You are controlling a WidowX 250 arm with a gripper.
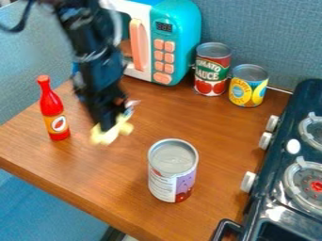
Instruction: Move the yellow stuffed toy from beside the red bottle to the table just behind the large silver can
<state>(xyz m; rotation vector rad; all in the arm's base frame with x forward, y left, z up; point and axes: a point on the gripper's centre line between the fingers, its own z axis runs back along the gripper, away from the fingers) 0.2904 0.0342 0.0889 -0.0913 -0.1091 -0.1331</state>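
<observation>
Left of centre we see the gripper [112,123] with a blurred yellow object [110,133] at its tip; we cannot tell whether it is gripped. We see a red bottle [52,110] with a pepper-shaped emblem at left, a purple-and-white-labelled can [172,172] at lower centre, and two fruit-labelled cans [213,70] at upper right.

A red, orange-labelled plastic toy bottle [55,113] and a teal-and-white toy microwave with coral buttons [175,42] brighten a brown wood-grain desk [151,113].
One cylindrical metal can [173,172] wears white and purple; another [213,69], red and green; a third [248,86], yellow and blue. The boxy toy stove [277,188] is dark, its knobs white.
</observation>
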